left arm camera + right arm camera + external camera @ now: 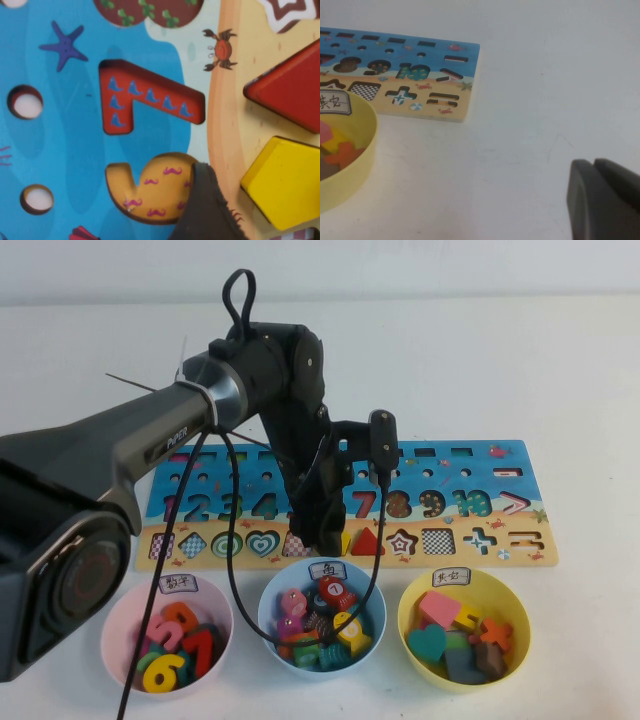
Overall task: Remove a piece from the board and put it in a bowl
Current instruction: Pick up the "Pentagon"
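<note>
The board [520, 540] lies across the table behind three bowls. The yellow pentagon piece [346, 543] sits in its slot in the sandy row, beside the red triangle [367, 541]. My left gripper [328, 536] is down on the board at the pentagon. In the left wrist view the pentagon [287, 182] looks slightly raised at one edge. One dark finger [205, 205] stands just beside it without touching, and the other finger is out of view. The yellow bowl [402, 625] stands at the front right. My right gripper [596, 200] is shut and empty over bare table.
A pink bowl [108, 640] of number pieces stands at the front left and a blue bowl [266, 608] of pieces in the middle. The yellow bowl [355, 165] holds several shapes. The left arm's cable hangs over the blue bowl. Bare table lies right of the board [455, 107].
</note>
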You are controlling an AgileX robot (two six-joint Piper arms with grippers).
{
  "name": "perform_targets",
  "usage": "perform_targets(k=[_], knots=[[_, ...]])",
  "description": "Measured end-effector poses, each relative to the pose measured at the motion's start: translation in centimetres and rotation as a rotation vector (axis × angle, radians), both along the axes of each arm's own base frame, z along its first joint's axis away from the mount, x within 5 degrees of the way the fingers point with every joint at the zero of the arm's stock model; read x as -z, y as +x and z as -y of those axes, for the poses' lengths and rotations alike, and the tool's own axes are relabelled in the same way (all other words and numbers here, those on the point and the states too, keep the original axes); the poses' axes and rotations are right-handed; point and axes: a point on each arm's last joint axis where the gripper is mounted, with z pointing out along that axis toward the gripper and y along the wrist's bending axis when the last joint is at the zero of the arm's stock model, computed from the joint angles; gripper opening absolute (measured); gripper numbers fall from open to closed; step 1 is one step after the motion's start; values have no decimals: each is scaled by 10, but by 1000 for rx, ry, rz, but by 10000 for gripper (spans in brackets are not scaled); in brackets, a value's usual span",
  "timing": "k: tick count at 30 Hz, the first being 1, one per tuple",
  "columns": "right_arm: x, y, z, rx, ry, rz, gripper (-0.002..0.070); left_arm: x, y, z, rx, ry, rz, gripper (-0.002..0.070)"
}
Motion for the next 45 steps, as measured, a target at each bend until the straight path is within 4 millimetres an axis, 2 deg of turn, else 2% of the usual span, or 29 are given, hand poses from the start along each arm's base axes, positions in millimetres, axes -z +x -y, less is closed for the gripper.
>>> perform_targets(k=[14, 22, 30, 45], knots=[[0, 0, 0, 0, 0, 0, -17, 0, 0, -1, 8, 10, 5, 411], [0, 0, 0, 0, 0, 0, -17, 0, 1, -2, -11, 21, 8, 465], [0, 0, 0, 0, 0, 0, -17, -13, -1, -3, -16, 9, 32, 468], [0, 0, 0, 0, -1, 0, -17, -13, 0, -4, -23, 18, 34, 468]])
